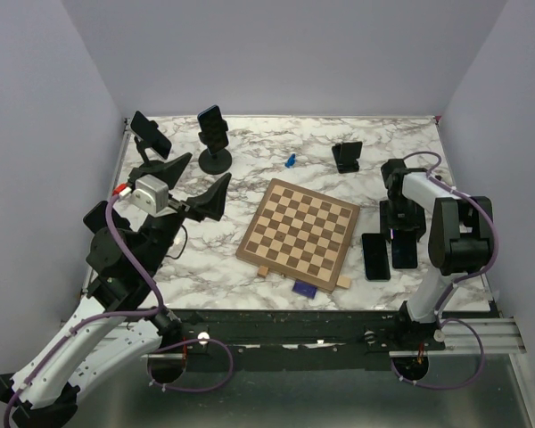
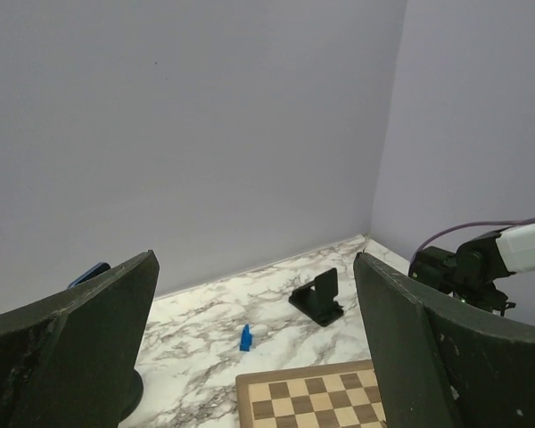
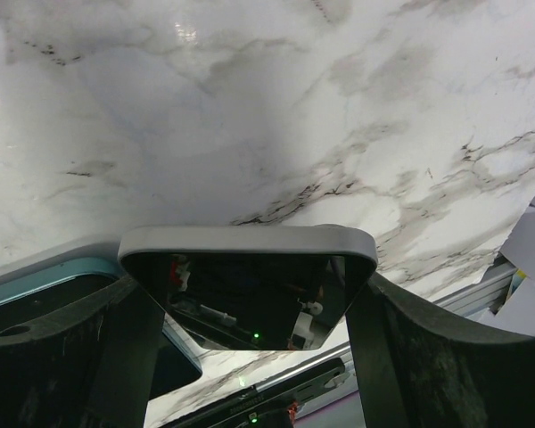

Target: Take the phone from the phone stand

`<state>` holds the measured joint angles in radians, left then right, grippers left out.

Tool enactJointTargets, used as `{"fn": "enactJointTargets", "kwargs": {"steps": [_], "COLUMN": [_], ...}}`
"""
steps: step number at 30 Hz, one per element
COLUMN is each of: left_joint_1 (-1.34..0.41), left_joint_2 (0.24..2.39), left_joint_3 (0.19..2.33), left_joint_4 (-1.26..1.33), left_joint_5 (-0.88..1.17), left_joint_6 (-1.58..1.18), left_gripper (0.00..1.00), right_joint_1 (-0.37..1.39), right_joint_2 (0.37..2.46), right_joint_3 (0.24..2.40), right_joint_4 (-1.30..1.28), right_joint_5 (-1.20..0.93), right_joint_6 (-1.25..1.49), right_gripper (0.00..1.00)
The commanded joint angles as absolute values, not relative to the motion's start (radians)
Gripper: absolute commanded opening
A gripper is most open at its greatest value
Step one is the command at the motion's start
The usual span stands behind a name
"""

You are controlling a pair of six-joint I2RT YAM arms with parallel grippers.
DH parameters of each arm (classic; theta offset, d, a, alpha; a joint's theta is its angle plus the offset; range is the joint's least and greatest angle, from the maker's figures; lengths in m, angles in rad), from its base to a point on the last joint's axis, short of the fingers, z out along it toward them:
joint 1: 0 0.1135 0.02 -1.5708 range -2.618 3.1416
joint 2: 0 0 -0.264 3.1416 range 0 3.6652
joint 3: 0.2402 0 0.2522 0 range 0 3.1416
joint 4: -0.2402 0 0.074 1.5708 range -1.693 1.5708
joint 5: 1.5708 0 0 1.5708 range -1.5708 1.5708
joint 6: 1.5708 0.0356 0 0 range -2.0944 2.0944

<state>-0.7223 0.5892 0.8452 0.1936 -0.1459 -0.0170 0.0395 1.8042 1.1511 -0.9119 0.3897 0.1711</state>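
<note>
The right gripper [image 3: 250, 303] pointed down over the near right of the table [image 1: 401, 134], clenched on a phone [image 3: 250, 239]. In the right wrist view its two fingers pressed against the sides of the grey-rimmed phone, whose dark screen faced the camera with marble behind it. Whether the phone's lower end touched the table could not be told. Just to its left in the top view, a flat phone [image 1: 375, 256] lay on the marble, dark face up (its teal edge showed at the left of the wrist view). Both phones were just right of the chessboard [image 1: 299, 234] and well apart from the empty stand [image 1: 347, 156], which stood near the far edge beyond the board. A small blue piece [image 1: 290, 160] lay on the marble left of that stand. The left gripper [image 1: 209, 169] hung raised over the left side of the table, released, its jaws spread wide around nothing and aimed toward the far wall. Beyond it a middle phone [image 1: 213, 125] stood upright in a round stand [image 1: 216, 161]. A corner phone [image 1: 152, 134] leaned tilted on a corner stand [image 1: 144, 153] at the far left corner. In the left wrist view the empty stand and the blue piece showed between the fingers, with the right arm at the right edge.
</note>
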Motion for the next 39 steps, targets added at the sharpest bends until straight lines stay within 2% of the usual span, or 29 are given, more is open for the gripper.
{"fn": "enactJointTargets", "kwargs": {"steps": [1, 5, 6, 8, 16, 18, 24, 29, 39], "left_joint_1": [-0.727, -0.727, -0.727, -0.727, -0.728, -0.727, -0.727, -0.727, -0.727], "left_joint_2": [0.592, 0.599, 0.602, 0.605, 0.615, 0.617, 0.624, 0.629, 0.623], "left_joint_3": [0.836, 0.834, 0.833, 0.835, 0.835, 0.834, 0.836, 0.834, 0.833], "left_joint_4": [0.213, 0.215, 0.216, 0.215, 0.215, 0.212, 0.212, 0.211, 0.214], "left_joint_5": [-0.172, -0.173, -0.173, -0.175, -0.169, -0.168, -0.169, -0.165, -0.179], "left_joint_6": [-0.005, 0.020, 0.023, 0.025, 0.021, 0.020, 0.023, 0.021, 0.040], "left_gripper": [0.98, 0.98, 0.98, 0.98, 0.99, 0.99, 0.98, 0.99, 0.99], "right_joint_1": [0.059, 0.064, 0.067, 0.073, 0.077, 0.077, 0.075, 0.058, -0.114], "right_joint_2": [1.787, 1.784, 1.783, 1.777, 1.735, 1.709, 1.612, 1.599, 1.631], "right_joint_3": [1.153, 1.159, 1.160, 1.160, 1.171, 1.181, 1.212, 1.200, 1.067], "right_joint_4": [-0.917, -0.926, -0.927, -0.927, -0.923, -0.911, -0.795, -0.609, -0.415], "right_joint_5": [0.353, 0.372, 0.372, 0.370, 0.418, 0.451, 0.440, 0.420, 0.272], "right_joint_6": [0.175, 0.183, 0.183, 0.184, 0.201, 0.223, 0.268, 0.329, 0.421], "right_gripper": [0.73, 0.79, 0.82, 0.94, 0.96, 0.99, 1.00, 0.94, 0.88]}}
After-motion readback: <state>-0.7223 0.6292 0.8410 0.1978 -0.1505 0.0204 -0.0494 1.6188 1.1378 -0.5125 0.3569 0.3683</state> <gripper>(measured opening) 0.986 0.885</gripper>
